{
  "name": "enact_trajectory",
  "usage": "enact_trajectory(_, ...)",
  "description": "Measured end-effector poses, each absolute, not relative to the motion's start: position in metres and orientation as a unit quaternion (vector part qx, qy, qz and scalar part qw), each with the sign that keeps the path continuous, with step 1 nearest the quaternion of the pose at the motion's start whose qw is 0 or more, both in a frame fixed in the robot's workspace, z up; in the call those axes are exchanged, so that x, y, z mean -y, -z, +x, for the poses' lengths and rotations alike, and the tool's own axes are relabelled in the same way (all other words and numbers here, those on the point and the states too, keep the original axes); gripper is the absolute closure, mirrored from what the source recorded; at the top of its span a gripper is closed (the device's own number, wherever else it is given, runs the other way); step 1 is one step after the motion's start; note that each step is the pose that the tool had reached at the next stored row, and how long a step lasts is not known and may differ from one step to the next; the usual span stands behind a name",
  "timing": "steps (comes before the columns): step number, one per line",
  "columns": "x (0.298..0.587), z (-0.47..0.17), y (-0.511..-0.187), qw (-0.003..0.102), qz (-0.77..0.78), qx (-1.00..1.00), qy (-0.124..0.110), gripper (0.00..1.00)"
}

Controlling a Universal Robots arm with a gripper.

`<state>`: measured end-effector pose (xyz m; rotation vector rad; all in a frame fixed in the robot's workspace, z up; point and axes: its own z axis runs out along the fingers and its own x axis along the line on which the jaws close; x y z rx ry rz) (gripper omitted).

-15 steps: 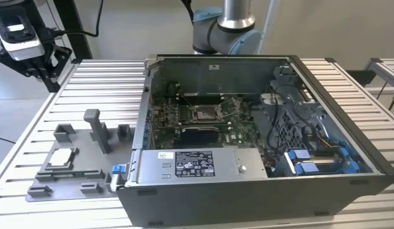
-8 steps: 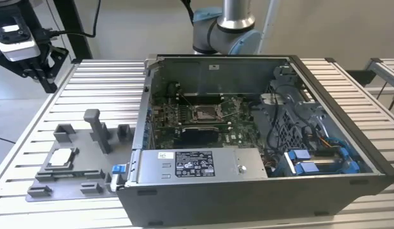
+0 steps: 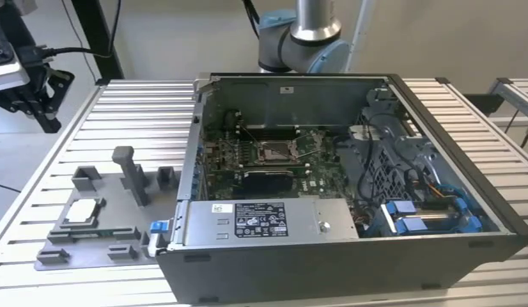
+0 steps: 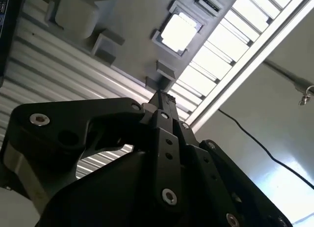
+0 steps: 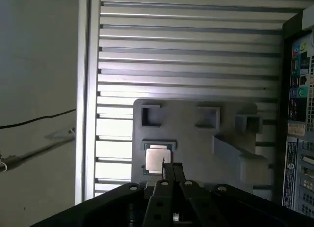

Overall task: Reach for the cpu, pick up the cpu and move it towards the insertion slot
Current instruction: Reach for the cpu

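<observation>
The cpu [image 3: 83, 212] lies flat in a recess of the grey plastic tray [image 3: 80, 251] on the slatted table, at the exterior view's left. It shows as a silvery square in both wrist views [image 4: 179, 31] [image 5: 158, 158]. My gripper [image 3: 44, 116] hangs at the exterior view's far left, beyond the table's edge and well above and away from the cpu. Its black fingers [image 4: 160, 98] [image 5: 170, 169] are shut together with nothing between them. The insertion slot [image 3: 273, 151], with its shiny metal frame, sits on the board inside the open computer case [image 3: 349, 256].
Upright grey posts [image 3: 128, 167] and blocks stand on the tray around the cpu. The case's wall [image 3: 192, 153] rises between the tray and the slot. Cables and blue drive parts [image 3: 417, 217] fill the case's right side. The arm's base [image 3: 302, 38] stands behind the case.
</observation>
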<state>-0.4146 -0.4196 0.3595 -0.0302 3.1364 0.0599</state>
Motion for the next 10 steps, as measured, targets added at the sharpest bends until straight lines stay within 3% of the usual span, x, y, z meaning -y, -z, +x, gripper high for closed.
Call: enact_trajectory(10,0.4269,-0.4212,-0.3559,0.002,-0.01,-1.0,-0.019,1.0)
